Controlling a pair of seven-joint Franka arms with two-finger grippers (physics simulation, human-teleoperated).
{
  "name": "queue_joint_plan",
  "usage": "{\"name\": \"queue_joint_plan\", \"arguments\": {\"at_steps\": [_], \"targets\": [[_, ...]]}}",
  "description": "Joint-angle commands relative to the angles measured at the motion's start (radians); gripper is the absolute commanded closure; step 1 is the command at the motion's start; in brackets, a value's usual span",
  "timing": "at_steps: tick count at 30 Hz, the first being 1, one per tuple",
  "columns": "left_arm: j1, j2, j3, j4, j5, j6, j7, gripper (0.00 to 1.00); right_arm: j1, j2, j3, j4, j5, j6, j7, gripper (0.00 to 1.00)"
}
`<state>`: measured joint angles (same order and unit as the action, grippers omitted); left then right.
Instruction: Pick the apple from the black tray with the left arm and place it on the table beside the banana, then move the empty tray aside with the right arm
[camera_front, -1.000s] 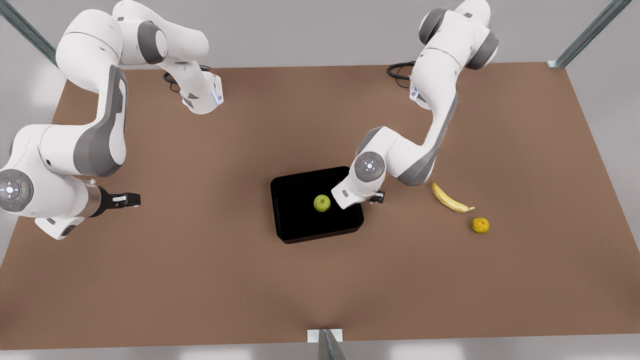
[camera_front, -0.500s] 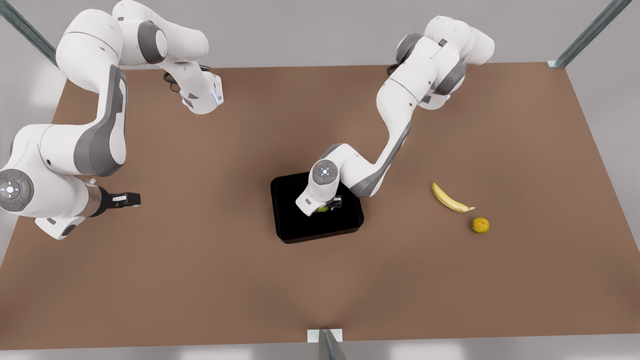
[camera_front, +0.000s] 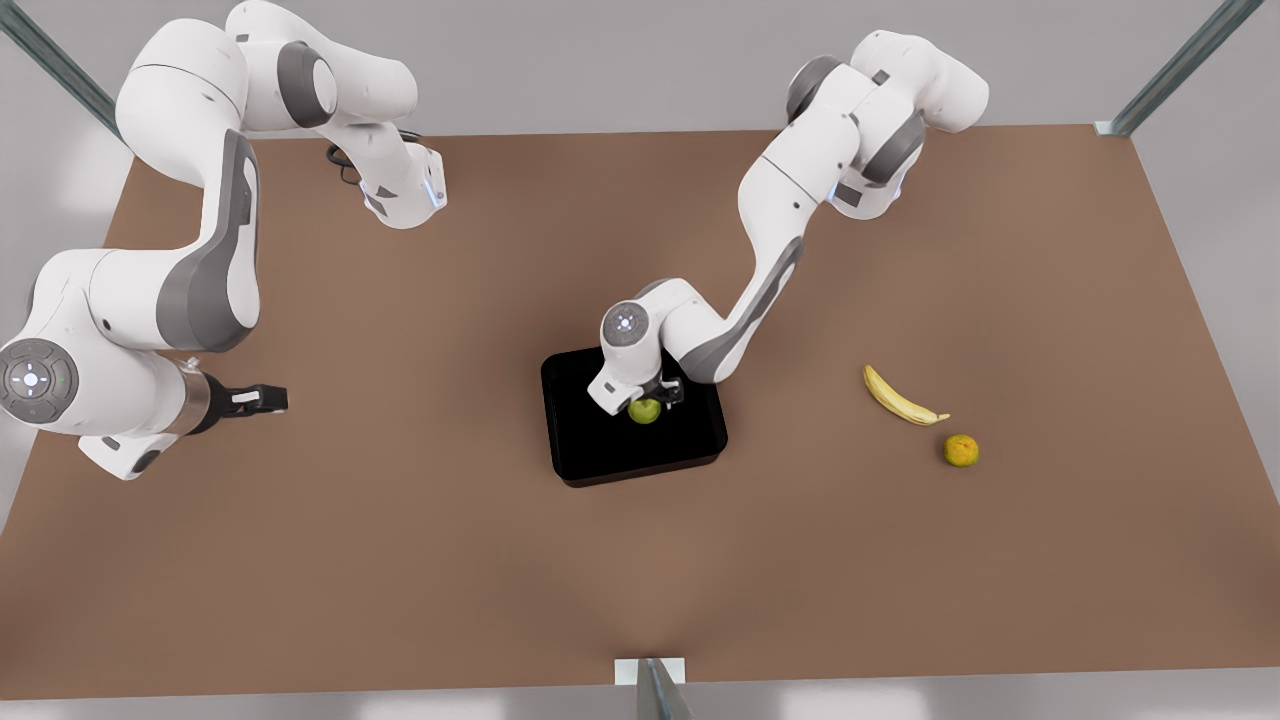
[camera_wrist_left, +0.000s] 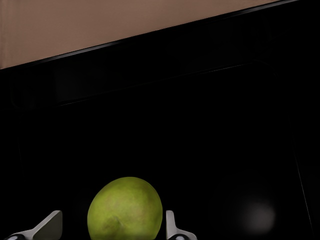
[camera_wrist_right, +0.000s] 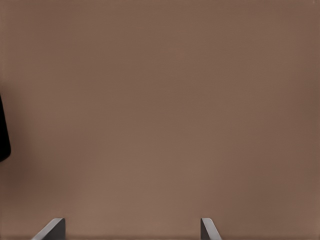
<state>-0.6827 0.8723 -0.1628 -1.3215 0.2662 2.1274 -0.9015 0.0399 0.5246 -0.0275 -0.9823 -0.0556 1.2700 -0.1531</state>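
Step 1 in hand: left pincer (camera_front: 652, 398) is straddling the apple (camera_front: 645, 410) w/ fingers (camera_wrist_left: 47, 227) spread wide, not yet gripping. Apple is sitting in the black tray (camera_front: 600, 455), near centre. Next, I'd say: close, lift, carry to the tabletop (camera_front: 800, 560) by the banana (camera_front: 902, 398), at 3 o'clock from tray. Right pincer (camera_front: 262, 399), wide, is waiting at 9 o'clock.

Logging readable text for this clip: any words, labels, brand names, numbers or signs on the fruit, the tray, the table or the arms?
None can be read.
The apple, black tray, banana, orange fruit and table are plain.
The left gripper over the apple and the waiting right gripper bear no legible marks; the arms' round joint caps show small lights, not text.
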Motion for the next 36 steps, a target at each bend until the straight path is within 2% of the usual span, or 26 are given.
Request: {"name": "queue_joint_plan", "arguments": {"at_steps": [1,19,20,22,26,31,36], "targets": [[0.000,0.007,0.000,-0.010,0.013,0.041,-0.178,0.00,0.000,-0.002,0.000,0.001,0.000,0.000,0.001,0.00],[0.003,0.039,0.000,-0.022,0.036,0.098,-0.189,0.00,0.002,-0.002,0.000,0.001,-0.003,0.000,0.001,0.00],[0.003,0.039,0.000,-0.022,0.036,0.098,-0.189,0.02,0.000,-0.002,0.000,0.001,-0.003,0.002,0.001,0.00],[0.003,0.040,0.000,-0.022,0.036,0.098,-0.189,0.25,0.002,-0.002,0.000,0.001,-0.003,0.000,0.001,0.00],[0.008,0.036,0.000,-0.022,0.036,0.086,-0.180,0.26,0.002,-0.002,0.000,0.001,-0.003,0.000,0.001,0.00],[0.054,-0.022,-0.006,0.093,-0.071,-0.279,0.084,0.26,0.002,0.000,0.000,0.001,-0.004,0.000,0.001,0.00],[0.264,-0.191,-0.004,0.097,-0.156,-0.638,0.611,0.26,0.032,-0.002,0.012,0.001,0.000,-0.001,0.013,0.00]]}}
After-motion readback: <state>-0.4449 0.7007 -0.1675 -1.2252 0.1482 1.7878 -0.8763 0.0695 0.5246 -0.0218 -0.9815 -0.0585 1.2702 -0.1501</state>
